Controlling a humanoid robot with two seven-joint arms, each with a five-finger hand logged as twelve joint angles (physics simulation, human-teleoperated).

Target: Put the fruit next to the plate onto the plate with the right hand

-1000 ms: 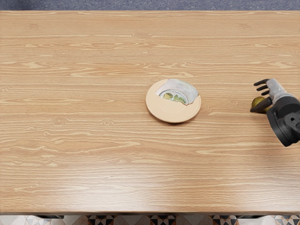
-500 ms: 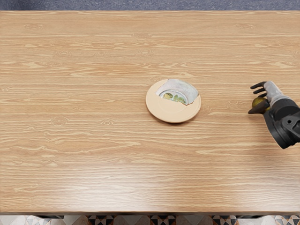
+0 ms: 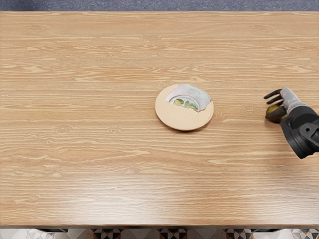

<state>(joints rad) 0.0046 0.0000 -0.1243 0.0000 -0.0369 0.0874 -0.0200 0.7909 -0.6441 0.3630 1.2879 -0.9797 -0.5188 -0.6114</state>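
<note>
A small yellow-green fruit (image 3: 274,113) sits at the far right of the table, well to the right of the plate. My right hand (image 3: 272,104) comes in from the right edge and is wrapped around the fruit, dark fingers (image 3: 272,94) curled over its top and the thumb tucked against its lower left side. Much of the fruit is hidden by the hand, and I cannot tell whether it is off the wood. The tan round plate (image 3: 175,118) lies near the table's middle with a white-and-green patch on its upper half. No left arm shows.
The wooden table (image 3: 99,149) fills the view. Bare wood separates the hand from the plate. The table's right edge lies out of view.
The fingers have curled tighter and the thumb has closed in on the fruit. The hand has shifted slightly, and the fruit now shows a little lower in the grasp.
</note>
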